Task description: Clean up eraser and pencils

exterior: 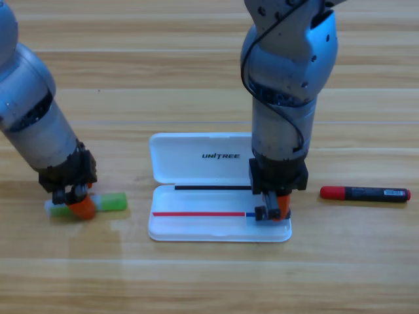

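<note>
The left tool (pixel 74 198) covers the middle of the green pencil (pixel 112 202), while the right tool (pixel 275 210) hides the white case's (pixel 196 157) right end.

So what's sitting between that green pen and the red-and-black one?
In the high view, the open white case lies between the green pen and the red-capped pen, with the right claw lowered into it.

wooden table (pixel 196 65), glossy plastic case (pixel 190 157)
</note>
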### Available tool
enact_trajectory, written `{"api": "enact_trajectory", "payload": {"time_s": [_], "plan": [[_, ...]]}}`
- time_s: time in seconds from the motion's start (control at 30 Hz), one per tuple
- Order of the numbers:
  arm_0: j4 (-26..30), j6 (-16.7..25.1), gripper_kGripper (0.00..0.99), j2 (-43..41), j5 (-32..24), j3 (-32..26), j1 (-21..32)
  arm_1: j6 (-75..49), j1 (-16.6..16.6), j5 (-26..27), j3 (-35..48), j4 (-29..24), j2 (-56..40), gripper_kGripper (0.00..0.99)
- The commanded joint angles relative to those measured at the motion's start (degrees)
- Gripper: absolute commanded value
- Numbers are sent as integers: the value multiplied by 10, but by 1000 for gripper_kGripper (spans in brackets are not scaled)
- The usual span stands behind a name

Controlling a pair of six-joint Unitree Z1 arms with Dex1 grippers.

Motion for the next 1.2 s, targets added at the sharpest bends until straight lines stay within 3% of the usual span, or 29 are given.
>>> {"api": "enact_trajectory", "payload": {"time_s": [0.03,0.33,0.6,1.07,1.1,1.13,1.2], "plan": [[-5,4,351,27,-8,12,4,2,17,-3,-17,10,42,0],[-5,4,0,27,-8,12,-2,3,18,-3,-19,10,44,0],[10,2,0,14,0,1,-7,8,18,4,-14,15,40,0],[157,4,0,-42,6,-100,-7,11,20,17,-11,22,41,0],[166,4,0,-46,6,-107,-7,11,20,17,-11,22,42,41],[175,4,0,-49,6,-114,-7,12,20,17,-11,22,43,169],[183,4,0,-54,6,-119,-7,16,20,17,-11,22,42,515]]}}
